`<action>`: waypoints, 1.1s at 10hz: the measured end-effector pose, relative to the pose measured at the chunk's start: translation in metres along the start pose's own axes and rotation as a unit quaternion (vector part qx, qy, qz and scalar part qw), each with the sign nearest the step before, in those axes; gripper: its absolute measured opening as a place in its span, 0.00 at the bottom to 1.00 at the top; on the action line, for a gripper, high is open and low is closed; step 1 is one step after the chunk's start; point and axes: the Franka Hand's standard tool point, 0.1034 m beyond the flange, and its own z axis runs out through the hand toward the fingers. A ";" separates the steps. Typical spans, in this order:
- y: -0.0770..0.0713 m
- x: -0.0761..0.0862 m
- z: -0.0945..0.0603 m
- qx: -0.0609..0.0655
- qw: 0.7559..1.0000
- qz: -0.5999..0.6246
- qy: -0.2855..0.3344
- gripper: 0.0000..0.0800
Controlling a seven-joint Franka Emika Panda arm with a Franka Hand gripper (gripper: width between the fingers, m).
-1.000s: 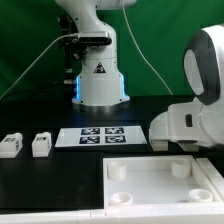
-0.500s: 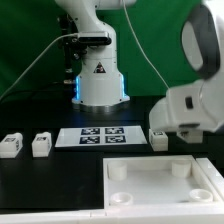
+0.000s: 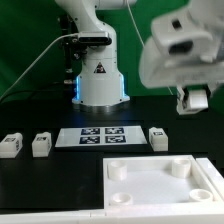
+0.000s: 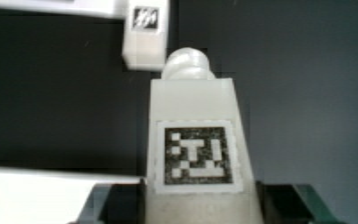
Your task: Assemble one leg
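My gripper (image 3: 193, 103) hangs above the table at the exterior view's right, shut on a leg (image 3: 196, 96), a small white block. In the wrist view this leg (image 4: 197, 120) stands out from between my fingers (image 4: 115, 204), its tag facing the camera and a round peg at its far end. Another leg (image 3: 158, 137) lies on the table below and left of the gripper; it also shows in the wrist view (image 4: 144, 36). Two more legs (image 3: 12, 145) (image 3: 40, 144) lie at the exterior view's left. The large white panel (image 3: 150, 196) lies in front.
The marker board (image 3: 97, 135) lies in the middle of the black table. The robot base (image 3: 99, 75) stands behind it, with cables at its side. A green backdrop closes the back.
The arm has risen from the table at the exterior view's right, lifting one leg with it. The leg beside it stays on the table, now uncovered.
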 end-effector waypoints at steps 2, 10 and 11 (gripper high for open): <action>0.003 0.007 -0.031 -0.003 0.993 0.000 0.115 0.37; 0.003 0.022 -0.039 0.009 0.944 -0.015 0.329 0.37; 0.006 0.042 -0.061 0.007 0.937 -0.018 0.348 0.37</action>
